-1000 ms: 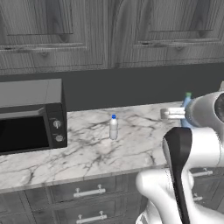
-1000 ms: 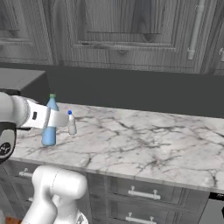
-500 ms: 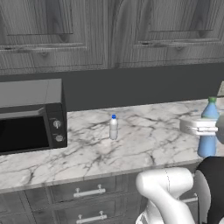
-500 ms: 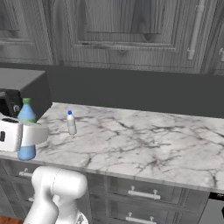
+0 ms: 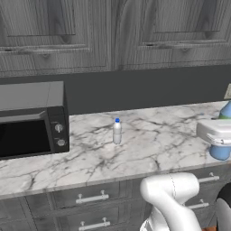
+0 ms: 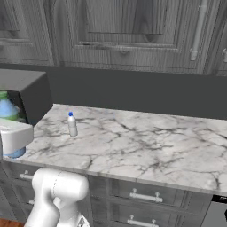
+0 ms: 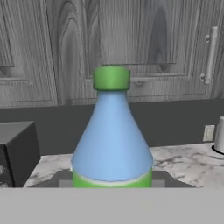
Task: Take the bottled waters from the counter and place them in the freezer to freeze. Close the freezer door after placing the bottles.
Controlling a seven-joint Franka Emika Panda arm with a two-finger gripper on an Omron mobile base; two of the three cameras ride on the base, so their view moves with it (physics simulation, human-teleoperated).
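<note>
My gripper (image 5: 219,135) (image 6: 12,136) (image 7: 111,183) is shut on the blue bottled water (image 7: 111,140) with a green cap, holding it upright by its lower body. It hangs at the front edge of the counter (image 5: 158,146) (image 6: 146,142), with its blue body (image 5: 220,152) (image 6: 7,109) showing above and below the hand. The pale bottled water with a blue cap (image 5: 117,131) (image 6: 72,125) stands upright on the marble, well apart from the hand. The freezer and its door are out of view.
A dark microwave (image 5: 31,119) (image 6: 26,95) sits on the counter's left end, close behind the held bottle in the right base view. Dark wooden cabinets (image 5: 113,31) hang above. Grey drawers with silver handles (image 6: 142,195) run below. A wall outlet (image 7: 208,132) is on the backsplash.
The arm has swung the blue bottle off the back of the counter, out toward its front edge. The pale bottle has not moved.
</note>
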